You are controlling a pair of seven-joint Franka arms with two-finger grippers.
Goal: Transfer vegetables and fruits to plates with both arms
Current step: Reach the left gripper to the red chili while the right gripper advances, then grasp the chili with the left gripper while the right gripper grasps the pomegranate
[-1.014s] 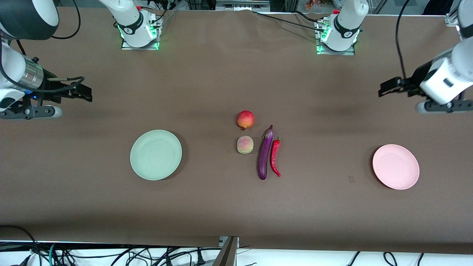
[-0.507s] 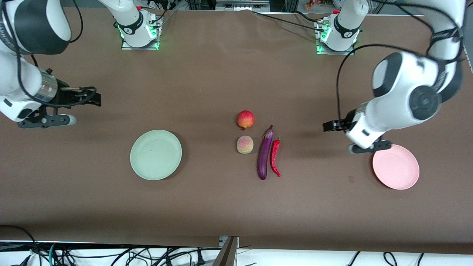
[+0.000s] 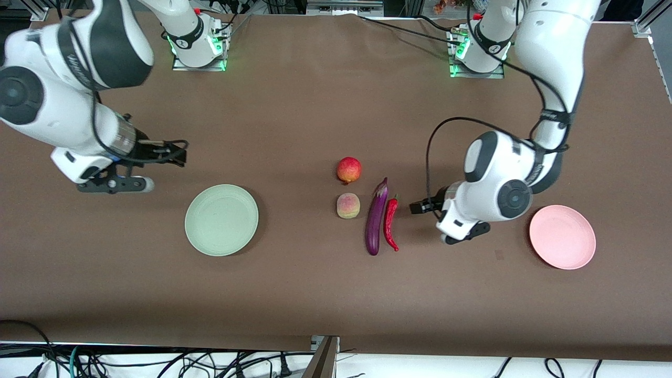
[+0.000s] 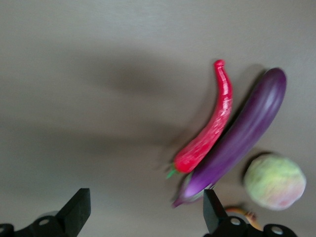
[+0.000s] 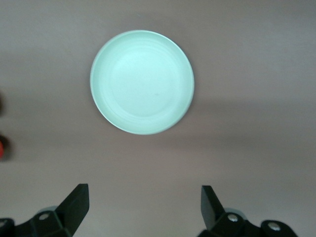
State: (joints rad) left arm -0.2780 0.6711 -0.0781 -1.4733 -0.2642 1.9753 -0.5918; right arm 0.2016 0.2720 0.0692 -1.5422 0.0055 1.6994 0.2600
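- Eggplant (image 3: 376,218) lies on the brown table (image 3: 315,294) in the front view, about midway between the two plates, its pale stem end pointing toward the robots' bases.
- Touching the eggplant, on the side toward the left arm's end, is the red chili (image 3: 390,223).
- Just beside the eggplant, toward the right arm's end, sits the peach (image 3: 348,205); the red-orange fruit (image 3: 349,170) sits near the eggplant's stem end, farther from the camera than the peach.
- Well apart from the eggplant, the green plate (image 3: 221,219) lies toward the right arm's end and the pink plate (image 3: 562,237) toward the left arm's end; neither carries anything.
- Left gripper (image 3: 422,206) hangs over the table just beside the chili, between the eggplant and the pink plate.
- Right gripper (image 3: 170,152) hangs over bare table near the green plate, well apart from the eggplant.
- Left wrist view: the chili (image 4: 207,128) leans against the eggplant (image 4: 237,138), the peach (image 4: 275,181) beside it; the left gripper (image 4: 145,215) has its fingers spread wide with nothing between them.
- Right wrist view: the green plate (image 5: 142,81) lies on the table; the right gripper (image 5: 143,210) is likewise wide apart and holds nothing.
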